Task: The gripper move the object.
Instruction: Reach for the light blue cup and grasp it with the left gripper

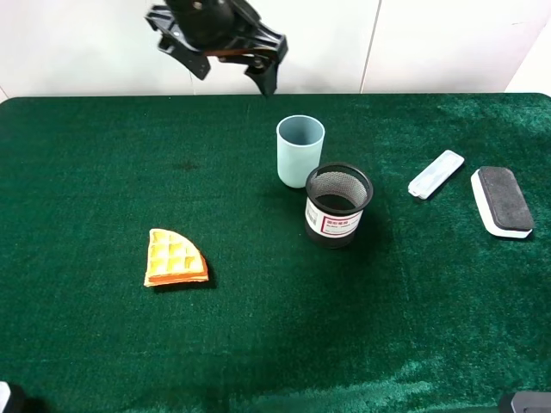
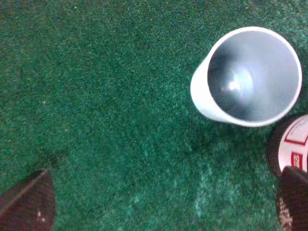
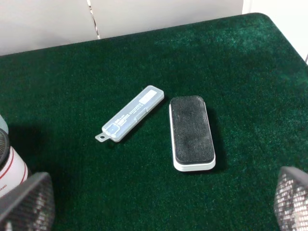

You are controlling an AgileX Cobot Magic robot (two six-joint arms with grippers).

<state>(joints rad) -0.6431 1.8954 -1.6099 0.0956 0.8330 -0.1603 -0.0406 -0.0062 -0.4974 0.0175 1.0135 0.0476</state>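
The pale blue-green cup (image 1: 300, 151) stands upright on the green cloth, just behind and touching or nearly touching the black mesh pen holder (image 1: 337, 205). My left gripper (image 1: 234, 76) hangs open and empty above the table's far edge, up and to the left of the cup. In the left wrist view the cup (image 2: 248, 77) is seen from above, empty, off to one side of the open gripper (image 2: 161, 204), with both fingertips (image 2: 26, 204) apart from it. My right gripper (image 3: 159, 202) is open and empty, far from the cup.
A waffle piece (image 1: 175, 258) lies front left. A clear plastic case (image 1: 436, 174) and a black-topped eraser (image 1: 504, 200) lie at the right; both show in the right wrist view, case (image 3: 130, 119) and eraser (image 3: 191, 132). A white wall lies beyond the table's far edge.
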